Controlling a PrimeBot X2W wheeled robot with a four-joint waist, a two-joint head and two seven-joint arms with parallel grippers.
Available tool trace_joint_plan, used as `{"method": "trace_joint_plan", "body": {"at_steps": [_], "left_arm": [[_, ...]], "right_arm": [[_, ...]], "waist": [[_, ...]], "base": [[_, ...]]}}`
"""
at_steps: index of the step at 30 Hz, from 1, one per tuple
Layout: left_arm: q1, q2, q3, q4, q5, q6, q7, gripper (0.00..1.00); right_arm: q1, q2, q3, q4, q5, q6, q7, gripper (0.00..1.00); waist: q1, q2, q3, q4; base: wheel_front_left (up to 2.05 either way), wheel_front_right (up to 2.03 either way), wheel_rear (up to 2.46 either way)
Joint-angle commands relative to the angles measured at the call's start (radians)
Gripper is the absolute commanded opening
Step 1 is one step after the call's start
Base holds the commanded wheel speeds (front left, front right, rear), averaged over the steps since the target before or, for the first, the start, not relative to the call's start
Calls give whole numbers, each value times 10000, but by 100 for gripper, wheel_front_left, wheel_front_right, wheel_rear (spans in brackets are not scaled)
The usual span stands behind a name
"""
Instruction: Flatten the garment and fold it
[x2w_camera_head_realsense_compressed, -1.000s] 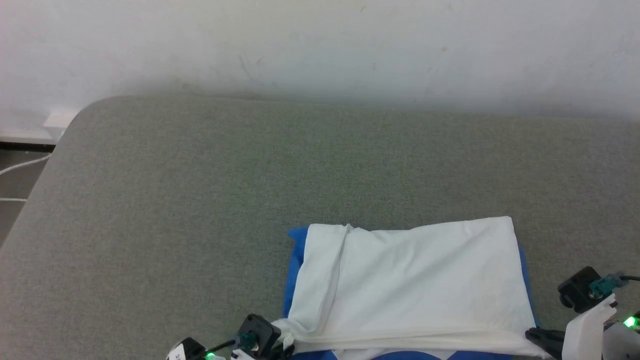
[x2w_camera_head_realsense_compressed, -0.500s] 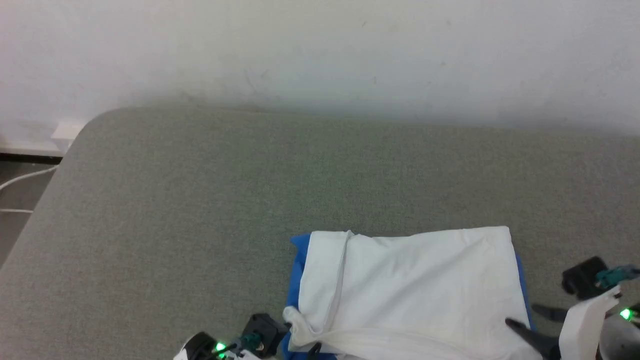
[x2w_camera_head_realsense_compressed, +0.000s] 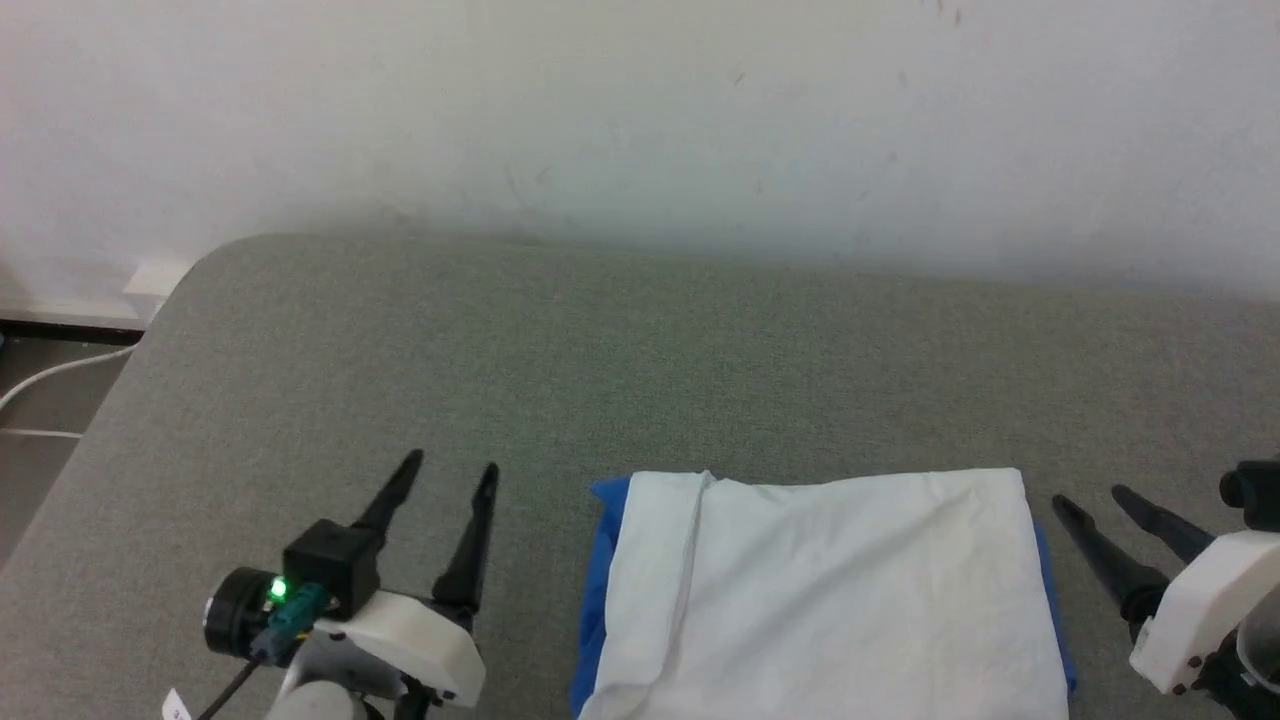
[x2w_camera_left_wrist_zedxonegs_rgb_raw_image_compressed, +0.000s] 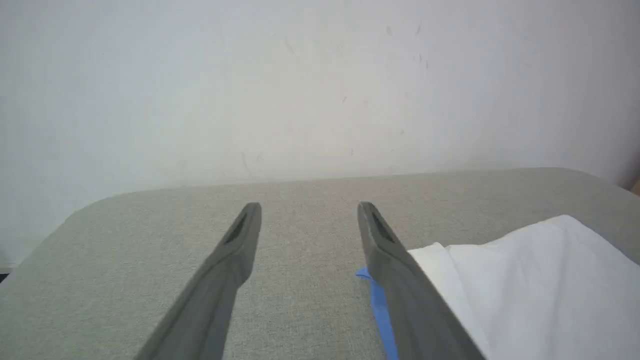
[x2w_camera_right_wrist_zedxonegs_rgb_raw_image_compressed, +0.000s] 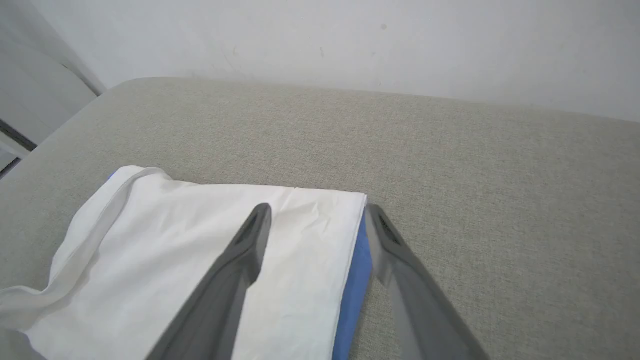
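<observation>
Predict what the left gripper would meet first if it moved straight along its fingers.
Probably the white wall: the open left gripper points over the grey cushion, beside the garment, not at it. It might graze the cushion first; depth is unclear.

garment (x2w_camera_head_realsense_compressed: 830, 590): soft matt cloth, white over blue, lightly creased. worktop (x2w_camera_head_realsense_compressed: 600, 350): coarse woven grey-green fabric, matt, slightly fuzzy. fingers (x2w_camera_left_wrist_zedxonegs_rgb_raw_image_compressed: 227, 270): dark grey plastic, smooth, matt. wrist housing (x2w_camera_head_realsense_compressed: 410, 640): white smooth plastic, slight sheen. wall (x2w_camera_head_realsense_compressed: 600, 120): matt white paint, few scuffs.
</observation>
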Motion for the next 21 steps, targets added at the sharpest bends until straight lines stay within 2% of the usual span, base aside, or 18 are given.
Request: {"method": "trace_joint_plan", "body": {"at_steps": [1,6,9,13,14,16,21], "left_arm": [[23,-1,229,57,78,206,-220,100],[624,-211,1318,-80,259,818,-568,100],[1114,-489,2059,-567,853,909,-582,100],[1819,-995,2870,-798,1528,796,-585,100],[1819,-995,2870,-798,1528,796,-585,100],[2038,-1348,3267,-822,1689,651,-585,100],[2154,-1882,3758,-722,2349,53,-586,100]], "right_arm": [[255,367,-328,112,-239,-21,-58,100],[751,1821,-1826,443,-1253,-21,331,100],[947,2666,-2767,675,-1876,-21,634,100],[903,3616,-3621,990,-2520,-21,1120,100],[903,3616,-3621,990,-2520,-21,1120,100],[820,3948,-3786,1168,-2731,-21,1428,100],[609,4370,-4117,1761,-3139,-21,2137,100]], "waist": [[1,-1,39,18],[1,-1,144,40],[1,-1,226,93],[1,-1,352,138],[1,-1,352,138],[1,-1,437,177],[1,-1,671,346]], "base": [[0,0,0],[0,0,0],[0,0,0],[0,0,0],[0,0,0],[0,0,0],[0,0,0]]}}
